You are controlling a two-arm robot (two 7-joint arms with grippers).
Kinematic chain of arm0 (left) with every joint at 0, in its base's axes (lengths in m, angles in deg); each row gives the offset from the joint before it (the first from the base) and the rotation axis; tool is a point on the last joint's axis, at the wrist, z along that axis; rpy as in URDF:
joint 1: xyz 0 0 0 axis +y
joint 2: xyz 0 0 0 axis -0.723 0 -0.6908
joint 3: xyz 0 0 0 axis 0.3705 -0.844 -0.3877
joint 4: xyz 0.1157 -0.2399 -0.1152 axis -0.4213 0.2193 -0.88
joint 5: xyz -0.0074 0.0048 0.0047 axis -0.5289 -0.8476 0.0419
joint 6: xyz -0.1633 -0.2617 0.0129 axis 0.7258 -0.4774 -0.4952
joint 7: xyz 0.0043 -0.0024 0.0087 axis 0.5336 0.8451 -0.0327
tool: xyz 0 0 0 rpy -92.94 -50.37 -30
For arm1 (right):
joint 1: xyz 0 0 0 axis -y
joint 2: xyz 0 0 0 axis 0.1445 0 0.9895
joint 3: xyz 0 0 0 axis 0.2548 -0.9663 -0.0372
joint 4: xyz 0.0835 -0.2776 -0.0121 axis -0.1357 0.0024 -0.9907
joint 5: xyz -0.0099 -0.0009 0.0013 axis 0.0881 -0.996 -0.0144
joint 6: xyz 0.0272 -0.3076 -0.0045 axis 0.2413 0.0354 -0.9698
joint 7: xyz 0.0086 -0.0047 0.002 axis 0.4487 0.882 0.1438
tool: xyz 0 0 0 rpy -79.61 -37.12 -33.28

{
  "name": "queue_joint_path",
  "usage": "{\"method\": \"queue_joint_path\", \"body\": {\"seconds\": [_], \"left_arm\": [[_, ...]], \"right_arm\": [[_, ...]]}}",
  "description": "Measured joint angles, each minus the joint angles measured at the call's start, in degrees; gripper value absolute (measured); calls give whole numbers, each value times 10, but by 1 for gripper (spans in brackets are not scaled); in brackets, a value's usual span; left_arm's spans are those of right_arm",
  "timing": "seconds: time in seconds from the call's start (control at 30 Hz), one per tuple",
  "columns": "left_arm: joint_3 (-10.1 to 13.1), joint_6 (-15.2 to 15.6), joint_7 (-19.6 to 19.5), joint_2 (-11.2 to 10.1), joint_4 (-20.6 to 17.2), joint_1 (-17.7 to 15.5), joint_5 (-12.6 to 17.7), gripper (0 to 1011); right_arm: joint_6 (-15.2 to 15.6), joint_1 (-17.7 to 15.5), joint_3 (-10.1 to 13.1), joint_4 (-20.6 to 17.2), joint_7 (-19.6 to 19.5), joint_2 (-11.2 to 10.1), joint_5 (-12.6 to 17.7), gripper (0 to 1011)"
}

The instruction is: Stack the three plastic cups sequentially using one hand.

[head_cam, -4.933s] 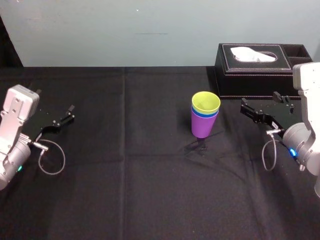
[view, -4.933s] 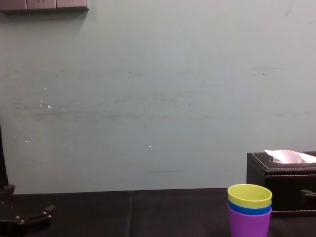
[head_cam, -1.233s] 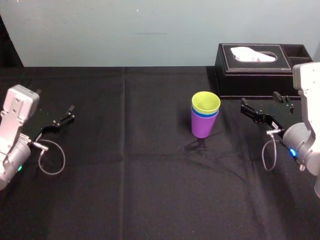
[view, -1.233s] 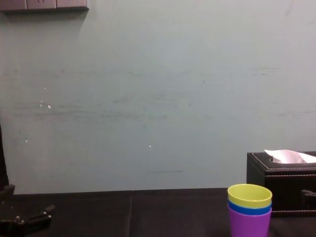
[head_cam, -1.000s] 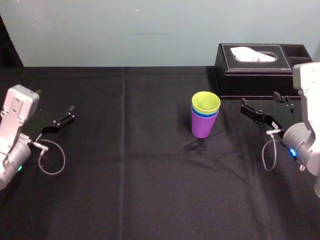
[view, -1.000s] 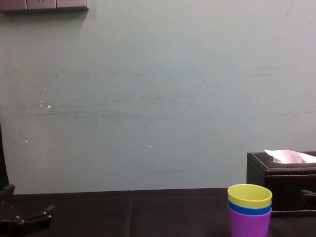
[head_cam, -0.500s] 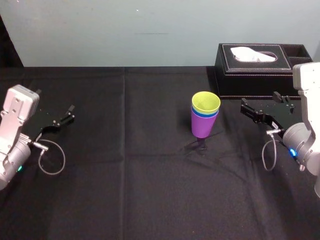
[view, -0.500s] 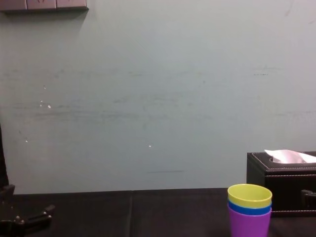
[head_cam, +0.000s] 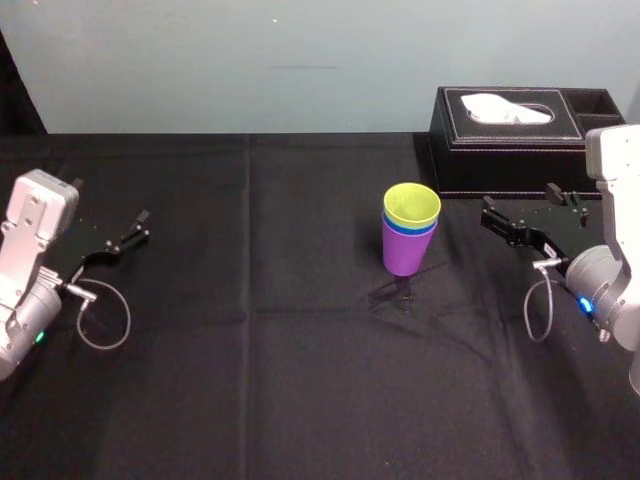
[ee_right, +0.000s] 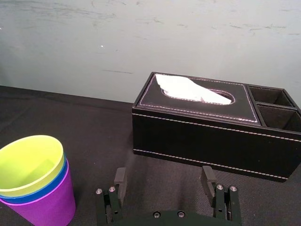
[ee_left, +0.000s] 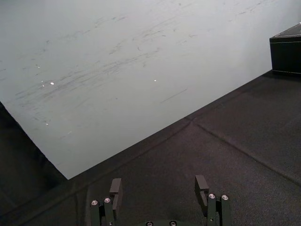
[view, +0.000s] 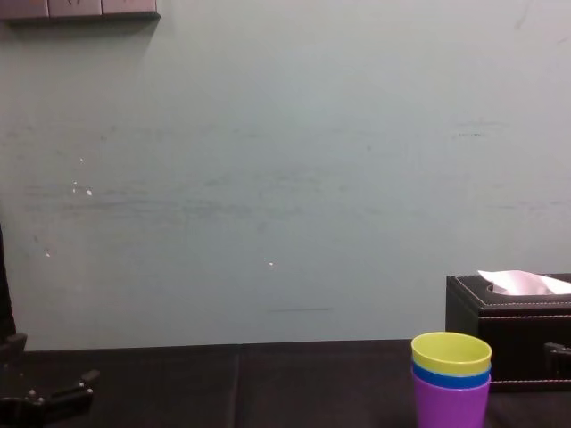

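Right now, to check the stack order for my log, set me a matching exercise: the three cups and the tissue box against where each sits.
1 yellow-green cup; 2 blue cup; 3 purple cup; 4 tissue box.
A outermost, on the cloth; B behind the stack, to the robot's right; C innermost, on top; D middle of the stack.
Pairs: 1-C, 2-D, 3-A, 4-B.

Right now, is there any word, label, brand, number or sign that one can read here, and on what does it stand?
None: the stacked plastic cups, the black tissue box and the wall carry no readable text.
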Motion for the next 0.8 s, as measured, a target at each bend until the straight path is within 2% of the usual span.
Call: {"method": "queue_joint_path", "body": {"seconds": [0.8], "left_arm": [[0,0,0,0,0,0,0,1011]], "right_arm": [[0,0,0,0,0,0,0,1003]]}}
